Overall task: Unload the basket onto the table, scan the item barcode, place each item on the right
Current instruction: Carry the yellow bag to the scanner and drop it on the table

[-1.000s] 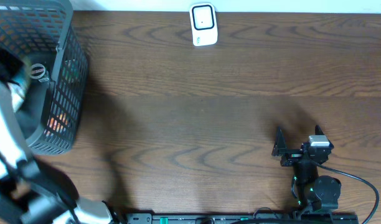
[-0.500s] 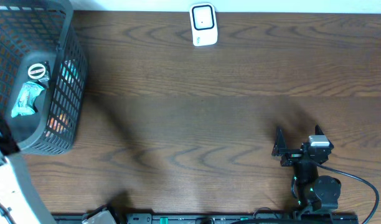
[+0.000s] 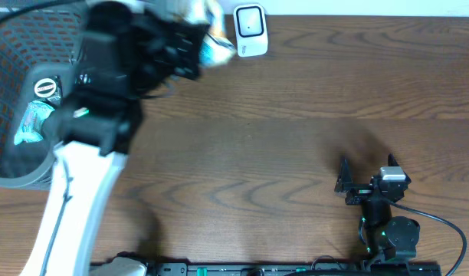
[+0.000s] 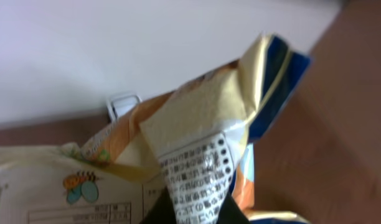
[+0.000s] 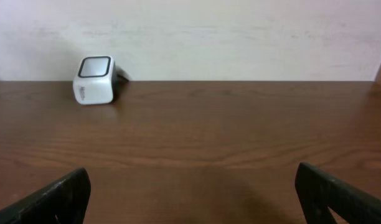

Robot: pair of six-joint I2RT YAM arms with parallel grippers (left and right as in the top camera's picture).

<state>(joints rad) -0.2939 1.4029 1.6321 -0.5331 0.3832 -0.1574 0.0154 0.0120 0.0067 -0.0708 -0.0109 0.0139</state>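
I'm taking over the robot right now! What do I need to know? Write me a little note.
Left hand: shut on a snack packet, held up in the air.
Right hand: open and holding nothing, low over the table at the near right.
Where things are: the packet is out of the basket and right beside the white scanner at the far edge.
Done: packet picked and brought to the scanner.
Left: turn its barcode, which I cannot see, toward the scanner window. Whether it has scanned I cannot tell.

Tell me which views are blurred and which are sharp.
Overhead: left gripper and its snack packet are motion-smeared beside the scanner; table and right gripper crisp. Left wrist: snack packet soft, print barely legible. Right wrist: sharp, evenly lit.
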